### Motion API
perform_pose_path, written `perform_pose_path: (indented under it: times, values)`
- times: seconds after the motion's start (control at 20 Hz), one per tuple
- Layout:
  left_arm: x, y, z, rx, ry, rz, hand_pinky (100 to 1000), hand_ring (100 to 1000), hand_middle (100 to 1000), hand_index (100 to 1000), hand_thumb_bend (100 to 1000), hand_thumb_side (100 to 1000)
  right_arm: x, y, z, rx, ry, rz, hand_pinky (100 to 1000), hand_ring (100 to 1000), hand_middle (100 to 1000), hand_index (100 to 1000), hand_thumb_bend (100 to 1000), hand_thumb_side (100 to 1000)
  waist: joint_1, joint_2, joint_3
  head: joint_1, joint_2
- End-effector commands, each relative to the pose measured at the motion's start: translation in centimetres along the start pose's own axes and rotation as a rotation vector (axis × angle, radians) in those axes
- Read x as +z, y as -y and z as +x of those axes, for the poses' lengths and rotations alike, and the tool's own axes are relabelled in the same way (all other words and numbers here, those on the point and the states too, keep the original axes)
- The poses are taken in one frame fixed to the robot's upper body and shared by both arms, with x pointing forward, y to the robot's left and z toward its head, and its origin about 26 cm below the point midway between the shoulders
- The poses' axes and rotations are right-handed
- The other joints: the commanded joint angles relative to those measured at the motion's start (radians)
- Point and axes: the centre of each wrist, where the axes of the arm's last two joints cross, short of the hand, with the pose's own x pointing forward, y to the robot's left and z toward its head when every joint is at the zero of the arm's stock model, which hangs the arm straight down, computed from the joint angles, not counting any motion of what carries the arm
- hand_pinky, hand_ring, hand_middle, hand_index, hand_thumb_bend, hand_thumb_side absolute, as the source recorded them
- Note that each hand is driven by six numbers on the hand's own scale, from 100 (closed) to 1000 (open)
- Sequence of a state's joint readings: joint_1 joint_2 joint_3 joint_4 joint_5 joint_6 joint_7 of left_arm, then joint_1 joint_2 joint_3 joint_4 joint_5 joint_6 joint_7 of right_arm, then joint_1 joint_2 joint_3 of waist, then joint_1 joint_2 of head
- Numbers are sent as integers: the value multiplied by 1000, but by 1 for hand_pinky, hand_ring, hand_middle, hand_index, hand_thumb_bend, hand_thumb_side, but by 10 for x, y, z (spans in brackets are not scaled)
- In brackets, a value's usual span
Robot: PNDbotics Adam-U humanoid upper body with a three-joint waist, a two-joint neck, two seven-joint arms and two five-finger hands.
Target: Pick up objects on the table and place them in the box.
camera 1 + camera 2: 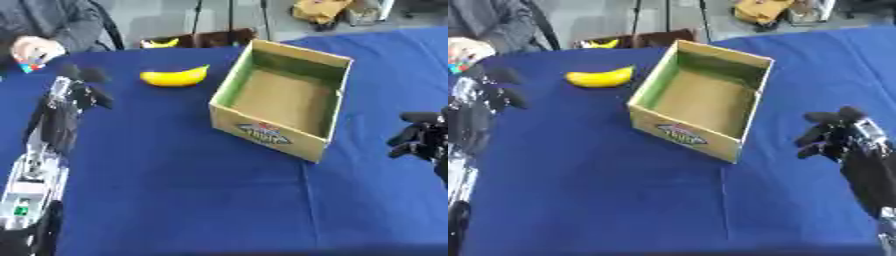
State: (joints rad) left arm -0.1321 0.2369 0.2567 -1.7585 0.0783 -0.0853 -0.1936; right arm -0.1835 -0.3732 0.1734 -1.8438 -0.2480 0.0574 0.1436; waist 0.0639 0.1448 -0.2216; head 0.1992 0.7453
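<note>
Left eye view shows the banana (175,77) lying crosswise beside the box (229,83), nearer the left hand (80,90), which holds nothing; whether its fingers are curled cannot be told.

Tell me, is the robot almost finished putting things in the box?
Not yet. The box looks empty, so nothing is done. Neither the left hand nor the right hand holds anything. The banana still lies on the table, waiting to be picked up.

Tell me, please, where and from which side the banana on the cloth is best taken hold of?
Probably around its thick middle, from above. The banana lies flat on the blue tablecloth, lengthwise left to right with its ends curving up, apart from the box. The left hand is nearer, with bare cloth between.
</note>
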Motion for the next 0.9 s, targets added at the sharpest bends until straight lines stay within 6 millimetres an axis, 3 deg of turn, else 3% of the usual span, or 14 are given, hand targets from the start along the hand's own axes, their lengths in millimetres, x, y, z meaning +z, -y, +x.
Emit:
perform_pose_path:
  times: [0.05, 0.6, 0.65, 0.9]
  values:
    - [-3, -6, 9, -20, 32, 2, 536, 528, 633, 756, 150, 1000, -1, 2, 8, 15, 24, 2, 550, 606, 514, 756, 100, 1000, -4, -13, 0, -1, -10]
    - [-3, -7, 10, -27, 33, 2, 536, 529, 633, 755, 133, 991, -1, 2, 8, 15, 24, 0, 550, 606, 514, 756, 100, 1000, -3, -13, -2, -1, -11]
    - [-3, -9, 10, -40, 33, -3, 537, 530, 636, 756, 100, 921, -1, 2, 8, 15, 24, 0, 550, 606, 514, 756, 100, 1000, -3, -13, -3, 0, -11]
    - [-5, -26, 15, -187, 24, -66, 539, 532, 634, 755, 100, 610, 0, 2, 7, 18, 19, 4, 550, 606, 514, 756, 100, 1000, 1, -14, -7, 4, -7]
